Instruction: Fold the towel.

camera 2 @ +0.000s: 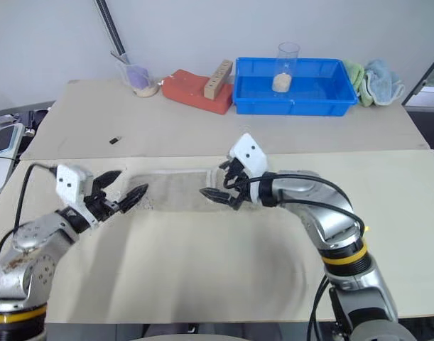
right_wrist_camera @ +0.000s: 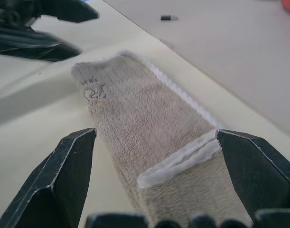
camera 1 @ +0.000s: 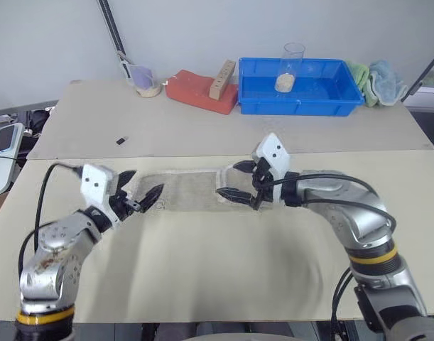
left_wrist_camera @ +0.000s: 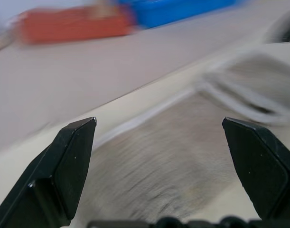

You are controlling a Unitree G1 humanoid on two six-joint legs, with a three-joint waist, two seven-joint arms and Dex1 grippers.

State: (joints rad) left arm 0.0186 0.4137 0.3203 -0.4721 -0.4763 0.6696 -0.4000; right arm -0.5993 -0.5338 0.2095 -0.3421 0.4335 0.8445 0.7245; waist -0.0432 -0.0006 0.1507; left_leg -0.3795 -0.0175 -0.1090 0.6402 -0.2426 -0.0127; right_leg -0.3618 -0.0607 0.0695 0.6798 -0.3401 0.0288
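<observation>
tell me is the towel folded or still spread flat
Partly folded: the towel lies as a long strip on the table, with its end near the right gripper doubled back over itself.

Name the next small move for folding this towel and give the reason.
Probably lower the left gripper onto the near end of the towel and close on it. The towel lies as a long strip with its right end already folded over, both grippers stand open holding nothing, and the right gripper hovers over that fold.

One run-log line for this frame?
towel: flat strip, right end folded over | left gripper: open at left end | right gripper: open above fold
</observation>
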